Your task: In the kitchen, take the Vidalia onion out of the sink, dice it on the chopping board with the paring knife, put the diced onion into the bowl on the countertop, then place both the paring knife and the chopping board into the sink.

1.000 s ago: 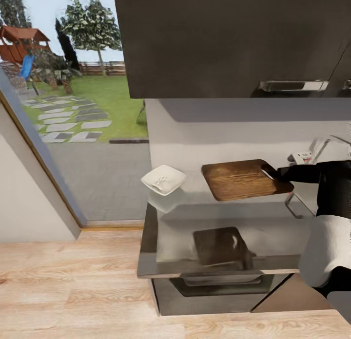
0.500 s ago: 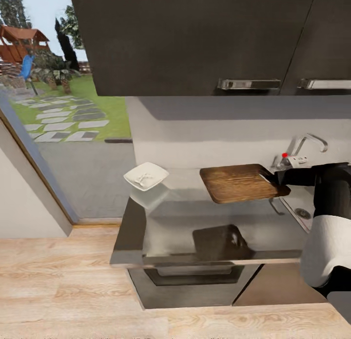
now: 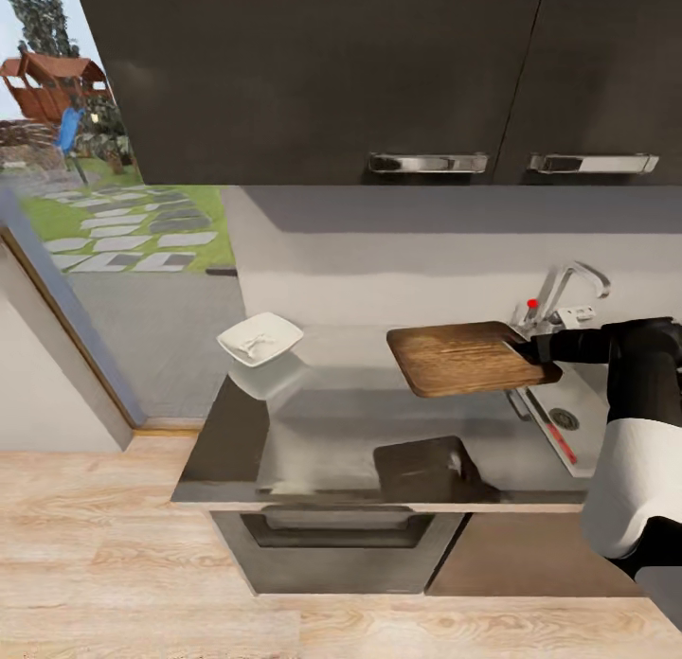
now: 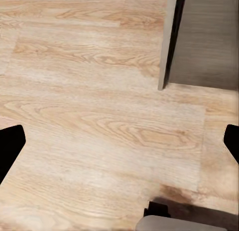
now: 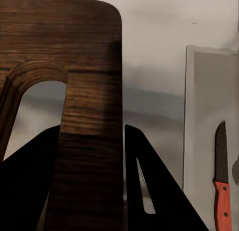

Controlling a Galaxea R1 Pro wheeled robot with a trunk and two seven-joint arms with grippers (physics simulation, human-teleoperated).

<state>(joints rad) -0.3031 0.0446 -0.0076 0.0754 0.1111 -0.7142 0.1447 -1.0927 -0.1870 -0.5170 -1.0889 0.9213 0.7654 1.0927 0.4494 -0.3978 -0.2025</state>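
My right gripper (image 3: 532, 348) is shut on the handle end of the brown chopping board (image 3: 462, 357) and holds it level in the air above the countertop (image 3: 322, 432), just left of the sink (image 3: 580, 394). In the right wrist view the board's handle strip (image 5: 92, 91) sits clamped in the right gripper (image 5: 92, 129). The paring knife (image 3: 559, 443) lies in the sink, and its red handle and dark blade (image 5: 221, 186) also show in the wrist view. The white bowl (image 3: 259, 338) stands at the counter's far left. The Vidalia onion lies diced in the bowl. My left gripper (image 4: 119, 144) hangs open over wooden floor.
A chrome tap (image 3: 561, 290) with a red knob rises behind the sink. Dark wall cabinets (image 3: 379, 72) with bar handles hang over the counter. Left of the counter a glass door (image 3: 114, 261) looks onto a garden. A cabinet corner (image 4: 199, 37) stands by the left gripper.
The camera has swung, so counter and bowl slid left in the picture and the sink with the knife came into view. The board stays held in my right gripper.
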